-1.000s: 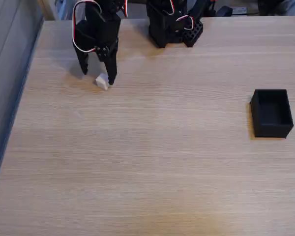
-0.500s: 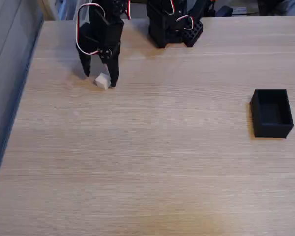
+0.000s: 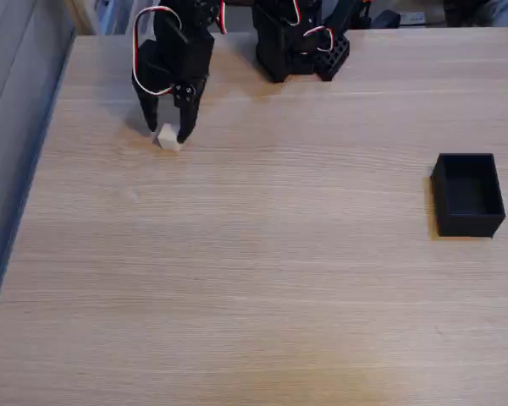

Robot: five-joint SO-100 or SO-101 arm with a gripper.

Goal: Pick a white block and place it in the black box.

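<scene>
The robot's gripper (image 3: 168,131) is down at the table (image 3: 254,279), and the white block (image 3: 168,138) sits between its two fingers. The jaws stand close on both sides of the block, but it is too small in the fixed view to tell if they are squeezing it yet. The block looks like it rests on the table, not up in the air.

The black box (image 3: 467,194) is far off to the right of the block and a little nearer the camera. Its inside looks dark and bare.

So the job looks like it has only begun. The arm has reached the block. Lifting it, carrying it over to the box and dropping it in are all left to do.

No words, labels or brand marks can be read anywhere.
</scene>
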